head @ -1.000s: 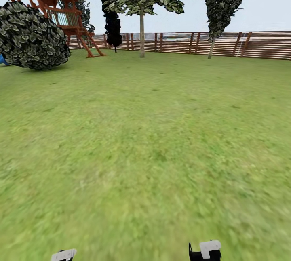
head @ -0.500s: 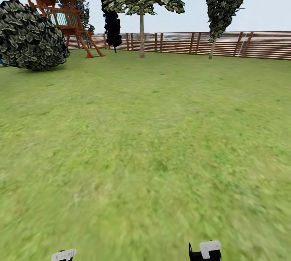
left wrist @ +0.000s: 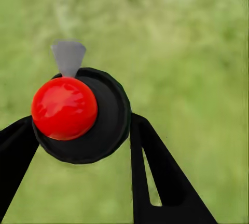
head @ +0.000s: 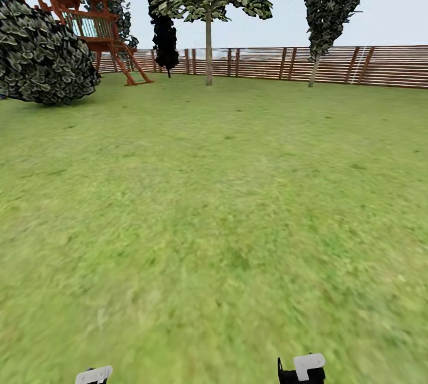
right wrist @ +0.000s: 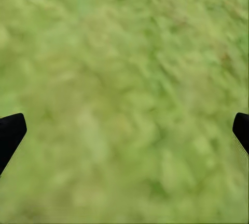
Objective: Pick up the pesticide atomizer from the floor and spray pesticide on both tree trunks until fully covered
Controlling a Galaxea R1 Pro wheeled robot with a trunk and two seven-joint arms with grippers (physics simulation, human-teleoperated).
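Out on the lawn (head: pixel 226 205), bottle in hand!
Left claw (left wrist: pixel 78 130) pinches the pesticide atomizer (left wrist: pixel 78 115) above grass; right claw (right wrist: pixel 124 125) spread wide. Several trees stand by the fence (head: pixel 356 66).

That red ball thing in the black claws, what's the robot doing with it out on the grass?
That red ball is the top of the pesticide atomizer, a little spray bottle. The robot's left pincer is shut around it. The right pincer is open and holds nothing. The robot is out on the lawn, facing a tree far off by the wooden fence. No spraying is visible right now.
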